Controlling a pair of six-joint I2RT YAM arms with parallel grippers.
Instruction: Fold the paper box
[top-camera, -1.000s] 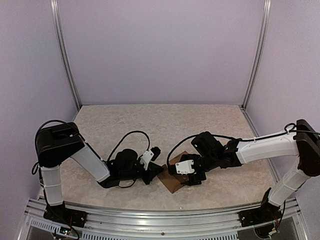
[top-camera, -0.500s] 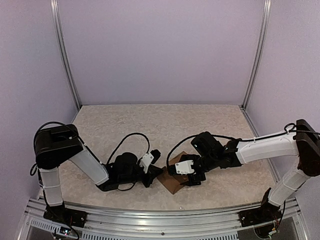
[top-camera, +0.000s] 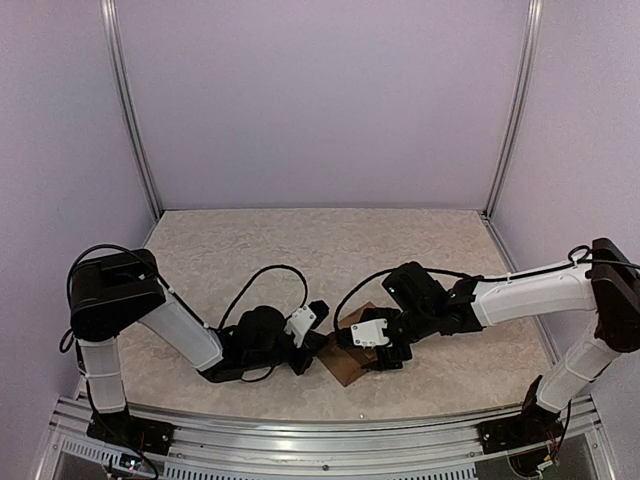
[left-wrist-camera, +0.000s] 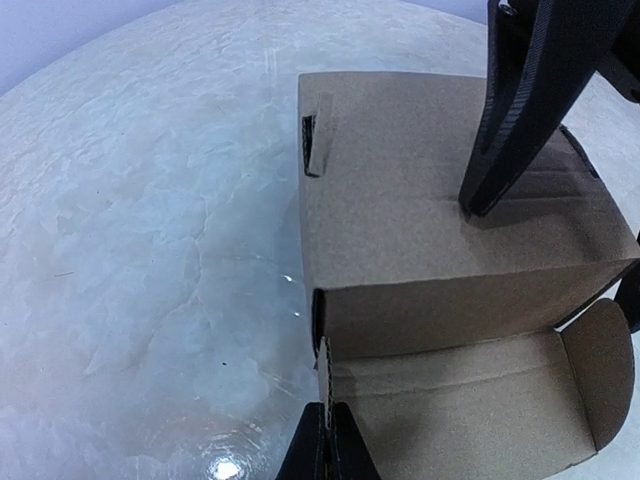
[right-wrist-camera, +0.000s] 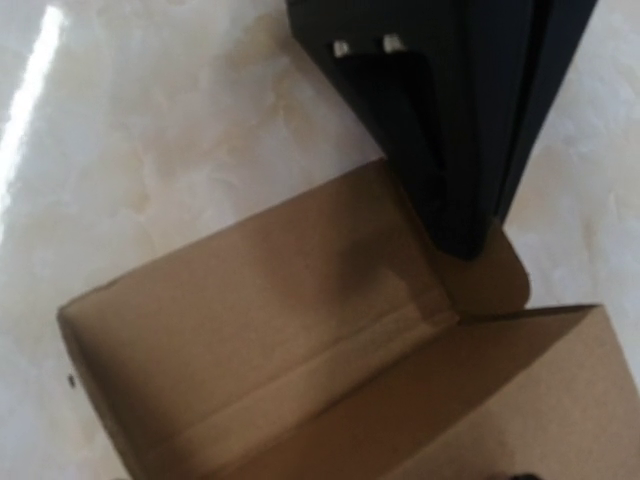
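Nearest in the left wrist view, at 6 o'clock, the left fingers (left-wrist-camera: 325, 445) are pressed together, and they appear to pinch a small side tab of the box's open flap. The box (left-wrist-camera: 440, 230) sits on the worktop (left-wrist-camera: 150, 200) near the front edge, between the two arms. Its open end faces 6 o'clock toward those fingers, with a loose flap (left-wrist-camera: 450, 410) lying out low and a rounded tab at 4 o'clock. Its longer side seems to run from 9 to 3 o'clock in this view. In the overhead view it lies skewed, so I cannot fix the axis there. Farther on, the right fingers (left-wrist-camera: 520, 100) stand well apart, with one tip resting on the closed top panel and clamping nothing.

The risks, as I judge them:
- The thin card tab could slip out of the pinch if pulled sideways.
- Pressure from the tip above could dent the top panel.
- The box could skid on the glossy worktop, leaving the flap unfolded or torn at its crease.
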